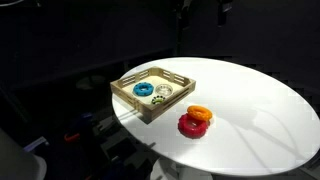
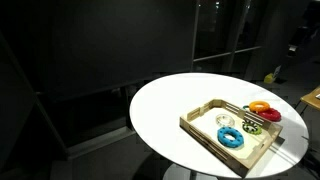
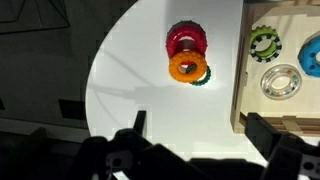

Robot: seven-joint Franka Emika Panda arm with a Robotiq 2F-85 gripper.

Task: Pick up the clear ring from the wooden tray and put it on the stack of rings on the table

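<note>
The pincer [image 3: 195, 122] hangs open and empty over the desk [image 3: 130, 70]. The clear ring [image 3: 280, 80] lies in the wooden tray [image 3: 243, 100], ungrasped. The approach is in hand; next, centre over the ring, descend and close.

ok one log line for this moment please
phase: pre-grasp | gripper: open, empty, above table | clear ring: in wooden tray | stack of rings: on table

One table [image 3: 130, 60], one wooden tray [image 1: 129, 102] holding three rings [image 3: 263, 42] [image 3: 311, 55] [image 3: 280, 81], one ring stack [image 3: 187, 55]
</note>
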